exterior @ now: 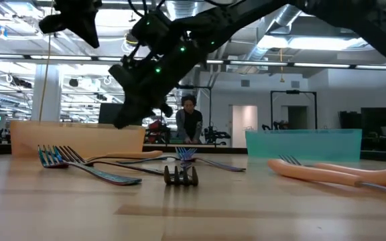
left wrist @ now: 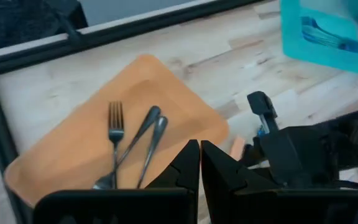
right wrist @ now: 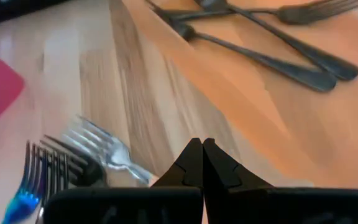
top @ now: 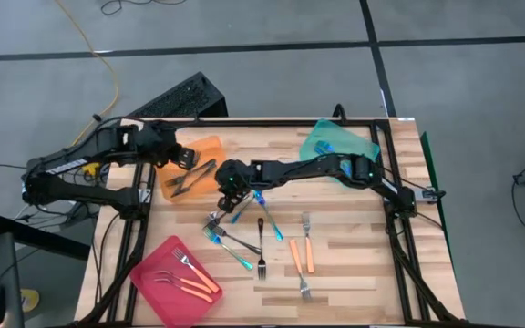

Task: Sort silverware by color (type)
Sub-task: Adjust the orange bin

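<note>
High view: the right gripper (top: 230,185), fingers pressed together and empty, hangs beside the orange tray (top: 210,150) above the loose forks (top: 244,232) mid-table. The left gripper (top: 185,157), likewise closed and empty, waits over that tray. There are three trays: orange, teal tray (top: 317,144) and pink tray (top: 149,278), the last holding three orange-handled forks.

Low view: a dark fork (exterior: 181,175) lies tines forward.

Left wrist view: three dark utensils (left wrist: 132,146) rest in the orange tray.

Right wrist view: overlapping tines lie close by; a grasp here could likely drag a neighbouring fork along.
</note>
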Tool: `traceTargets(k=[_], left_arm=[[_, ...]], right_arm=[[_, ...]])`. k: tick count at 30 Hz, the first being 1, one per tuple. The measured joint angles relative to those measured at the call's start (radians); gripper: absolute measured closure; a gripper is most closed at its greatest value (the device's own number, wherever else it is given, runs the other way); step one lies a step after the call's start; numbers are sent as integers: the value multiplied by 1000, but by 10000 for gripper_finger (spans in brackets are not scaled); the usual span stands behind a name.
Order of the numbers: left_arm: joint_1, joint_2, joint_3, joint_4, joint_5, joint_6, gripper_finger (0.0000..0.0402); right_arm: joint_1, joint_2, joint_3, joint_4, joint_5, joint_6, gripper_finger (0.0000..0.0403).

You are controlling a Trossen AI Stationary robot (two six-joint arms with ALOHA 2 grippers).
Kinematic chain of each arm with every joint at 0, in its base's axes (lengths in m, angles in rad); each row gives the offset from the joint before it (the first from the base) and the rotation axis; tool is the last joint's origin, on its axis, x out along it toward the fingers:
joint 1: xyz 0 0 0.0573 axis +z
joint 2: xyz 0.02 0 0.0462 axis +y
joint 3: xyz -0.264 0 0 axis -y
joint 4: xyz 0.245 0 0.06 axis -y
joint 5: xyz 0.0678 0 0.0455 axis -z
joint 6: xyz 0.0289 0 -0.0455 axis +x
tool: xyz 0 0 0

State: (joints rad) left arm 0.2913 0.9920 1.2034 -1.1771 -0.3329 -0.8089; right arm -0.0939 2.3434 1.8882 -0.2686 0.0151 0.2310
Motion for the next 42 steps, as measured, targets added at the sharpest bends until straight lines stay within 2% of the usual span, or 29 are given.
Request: traceTargets(k=[3,11,13,16,21,25,30,42], left_arm=[[0,-16,0,-16,-19,0,401],[0,-24,0,-54,-50,18,401],[0,-24,0,-62,-54,22,401],[0,-24,0,-68,-56,45,401],[0,-27,0,-68,-45,54,401],[0,-26,0,-67,-41,55,401],[0,-26,0,-66,-42,55,401],[0,-23,0,-64,-42,55,401]], right_arm=[[-18,20,47,-4,-2,0,387],[-87,20,52,44,5,10,387],[-100,20,52,56,-44,-10,387],[-105,19,52,109,-193,-96,387],[-61,12,52,91,-257,-158,387],[-43,34,52,37,-217,-163,387],[-45,48,54,18,-77,-177,387],[-134,108,95,14,-42,-134,388]])
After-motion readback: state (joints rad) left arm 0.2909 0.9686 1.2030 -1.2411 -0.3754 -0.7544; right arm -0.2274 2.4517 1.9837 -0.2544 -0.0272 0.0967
